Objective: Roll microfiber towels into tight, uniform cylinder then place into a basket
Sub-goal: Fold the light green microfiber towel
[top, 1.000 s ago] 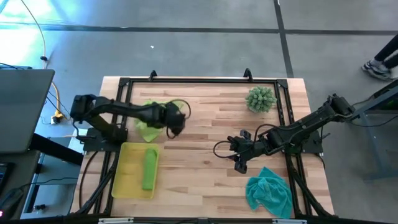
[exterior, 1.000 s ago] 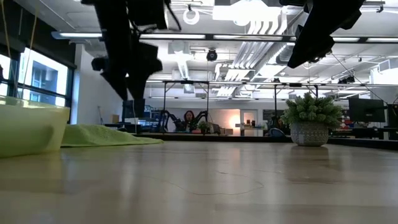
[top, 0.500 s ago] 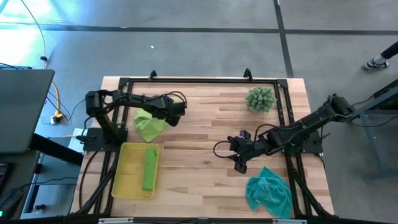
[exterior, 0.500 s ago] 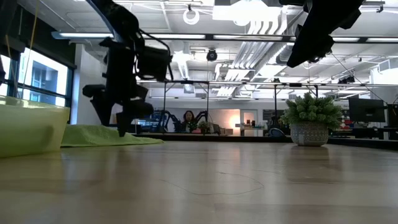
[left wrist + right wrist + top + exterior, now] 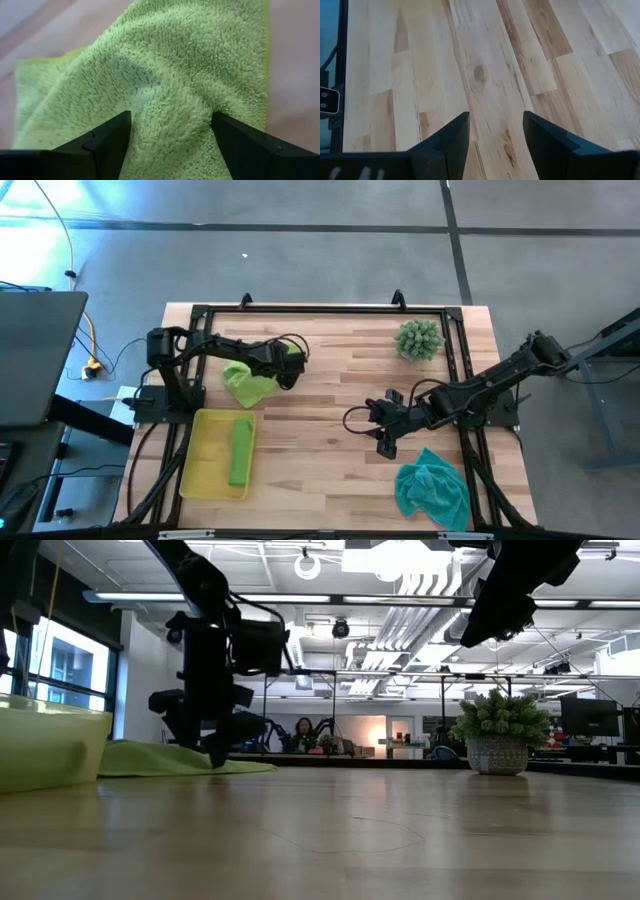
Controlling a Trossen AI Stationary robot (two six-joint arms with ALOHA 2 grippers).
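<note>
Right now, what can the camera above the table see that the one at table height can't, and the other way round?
Only the high view shows the teal towel lying crumpled at the table's near right edge, and the rolled lime green towel inside the yellow basket. Only the low view shows the room behind, with ceiling lights and a seated person far off. Both show the loose lime green towel, the left end effector open on it, the raised right end effector, and the spiky potted plant.
</note>
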